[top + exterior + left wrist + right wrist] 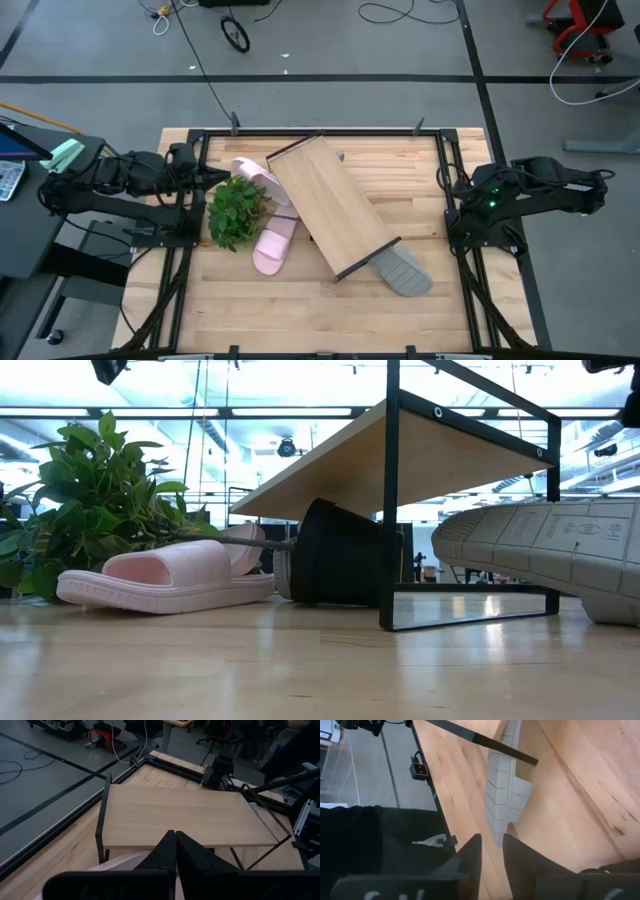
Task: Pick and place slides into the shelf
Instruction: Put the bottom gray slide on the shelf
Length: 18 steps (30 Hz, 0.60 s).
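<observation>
The shelf (335, 205), a light-wood board on a thin dark frame, stands slantwise mid-table. One pink slide (258, 178) lies at its far-left corner, partly under it. The other pink slide (274, 245) lies flat on its sole by the plant. A grey slide (405, 270) pokes out from under the shelf's near end, ribbed sole (505, 785) showing and tilted in the low view (550, 550). A second grey slide barely shows at the shelf's far side. My left gripper (198, 180) hangs shut at the table's left edge, aimed at the shelf (175, 815). My right gripper (491, 845) waits at the right edge, slightly open.
A green leafy plant (235, 210) lies just left of the pink slides. Its black pot (335, 555) is on its side under the shelf. A dark metal frame (440, 150) runs around the tabletop. Bare wood lies along the near edge (300, 310) and the far right (400, 165).
</observation>
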Motion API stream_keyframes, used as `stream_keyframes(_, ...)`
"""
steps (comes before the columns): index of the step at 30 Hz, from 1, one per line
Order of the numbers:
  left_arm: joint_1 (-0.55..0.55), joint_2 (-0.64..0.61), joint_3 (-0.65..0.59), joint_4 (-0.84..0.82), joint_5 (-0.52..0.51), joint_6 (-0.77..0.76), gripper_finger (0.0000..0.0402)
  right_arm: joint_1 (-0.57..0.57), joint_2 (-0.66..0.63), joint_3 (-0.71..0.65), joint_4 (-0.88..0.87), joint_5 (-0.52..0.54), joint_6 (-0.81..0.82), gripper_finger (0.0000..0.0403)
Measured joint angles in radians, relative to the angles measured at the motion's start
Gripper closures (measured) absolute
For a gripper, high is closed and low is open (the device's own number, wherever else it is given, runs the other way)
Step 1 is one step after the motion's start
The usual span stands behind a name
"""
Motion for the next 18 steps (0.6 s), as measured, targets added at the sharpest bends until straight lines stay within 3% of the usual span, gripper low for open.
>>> stream_keyframes(7,0.047,0.0,0.0,-0.097,0.001,-0.075,0.0378,0.0,0.0,0.0,0.001,0.004,-0.021,0.0277)
stream_keyframes(18,0.204,0.022,0.0,-0.102,0.102,-0.017,0.0377,0.054,0.0,-0.093,0.052,-0.046,0.026,0.0207)
